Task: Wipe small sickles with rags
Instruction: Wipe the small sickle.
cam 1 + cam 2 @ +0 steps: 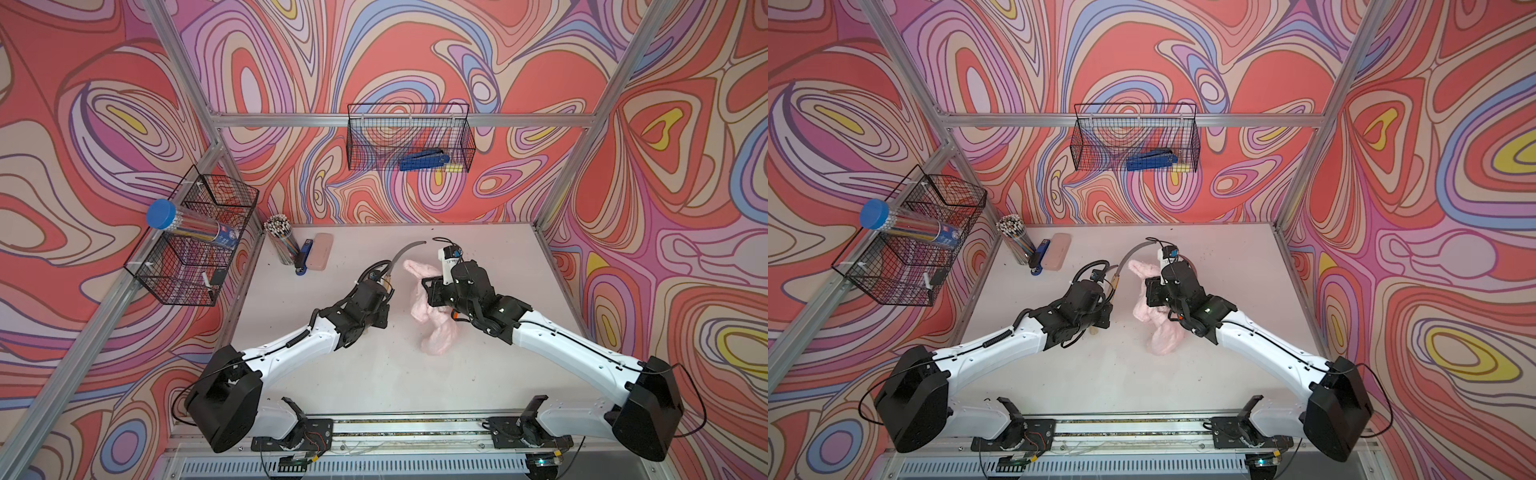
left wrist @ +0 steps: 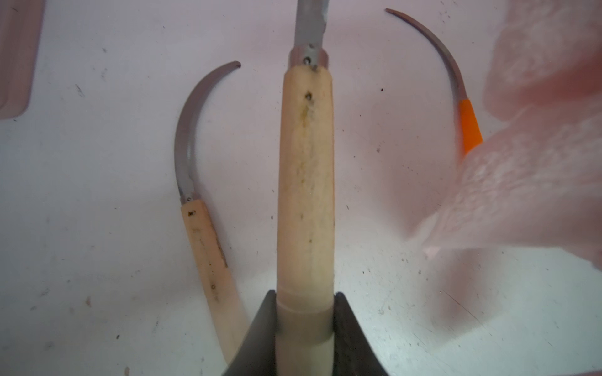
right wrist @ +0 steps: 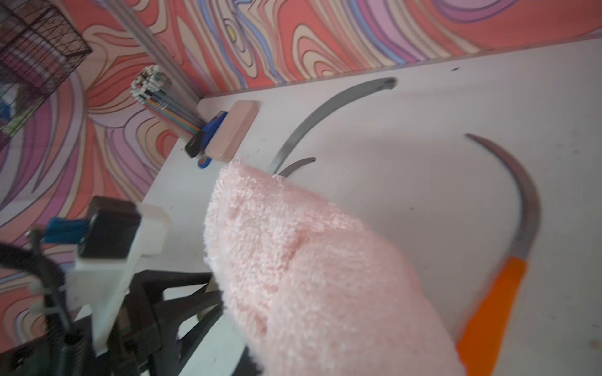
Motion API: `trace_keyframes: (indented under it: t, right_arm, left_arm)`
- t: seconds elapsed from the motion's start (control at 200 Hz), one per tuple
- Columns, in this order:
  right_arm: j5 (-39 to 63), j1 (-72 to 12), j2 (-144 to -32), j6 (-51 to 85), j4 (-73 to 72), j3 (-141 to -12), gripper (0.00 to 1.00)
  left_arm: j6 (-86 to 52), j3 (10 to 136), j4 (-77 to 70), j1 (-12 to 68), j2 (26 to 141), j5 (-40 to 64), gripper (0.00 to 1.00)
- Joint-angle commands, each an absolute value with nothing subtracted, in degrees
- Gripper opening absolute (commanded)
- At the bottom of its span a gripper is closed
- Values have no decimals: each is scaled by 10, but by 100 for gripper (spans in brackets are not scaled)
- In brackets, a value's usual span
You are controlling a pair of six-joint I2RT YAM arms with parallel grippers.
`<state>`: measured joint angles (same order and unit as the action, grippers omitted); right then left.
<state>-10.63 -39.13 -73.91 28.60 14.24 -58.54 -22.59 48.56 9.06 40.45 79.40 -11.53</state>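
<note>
Sickle number one [image 2: 306,182] is up off the table [image 1: 374,374]. The left gripper [image 2: 305,325] is clamped round the lower part of its pale wooden handle, and the grey blade curves toward the back wall in both top views. Sickle number two [image 2: 202,234], also wooden-handled, lies flat on the table next to it. The orange-handled sickle [image 3: 498,309] lies flat too, nearer the rag [image 1: 432,328]. The right gripper [image 1: 430,293] is squeezed tight on that pink rag, which hangs bunched just beside the held blade. Can't tell if they touch.

Room-wise, the front half of the table and its whole right side are bare. The back left corner is crowded: pencil cup [image 1: 286,249], blue stapler [image 1: 304,257] and pink case [image 1: 321,251] packed together by the frame post.

Hard to see:
- From above, the arms cover both lying sickles.
- The rag blocks the right gripper's fingers in its own wrist view and hides part of the orange handle.
- The held blade's tip is cut off in the left wrist view.

Containers: the back-wall wire basket [image 1: 374,141] holds a blue tool [image 1: 424,160]. The left-wall wire basket [image 1: 183,286] holds a clear blue-capped tube [image 1: 183,224] of pencils.
</note>
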Motion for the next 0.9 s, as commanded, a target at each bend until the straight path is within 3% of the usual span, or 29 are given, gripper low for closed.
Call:
trace_keyframes:
  t: [0.0,0.095,0.25,0.466,0.636,0.891]
  right_arm:
    - [-273,-363,-732,284,204,-625,0]
    - [-276,-354,-741,248,196,-653,0]
    - [-235,-354,-789,197,200,-731,0]
    - [-93,-330,-901,162,205,-850,0]
    - [47,-285,-1000,161,177,-918,0]
    - [165,-301,-1078,209,83,-865,0]
  left_arm:
    - [-181,469,33,402,809,-196,0]
    - [-151,450,-10,403,818,-161,0]
    - [-133,516,84,403,867,-105,0]
    - [-112,530,84,428,900,-141,0]
    - [-95,560,107,472,942,-279,0]
    - [-85,561,70,475,952,-240,0]
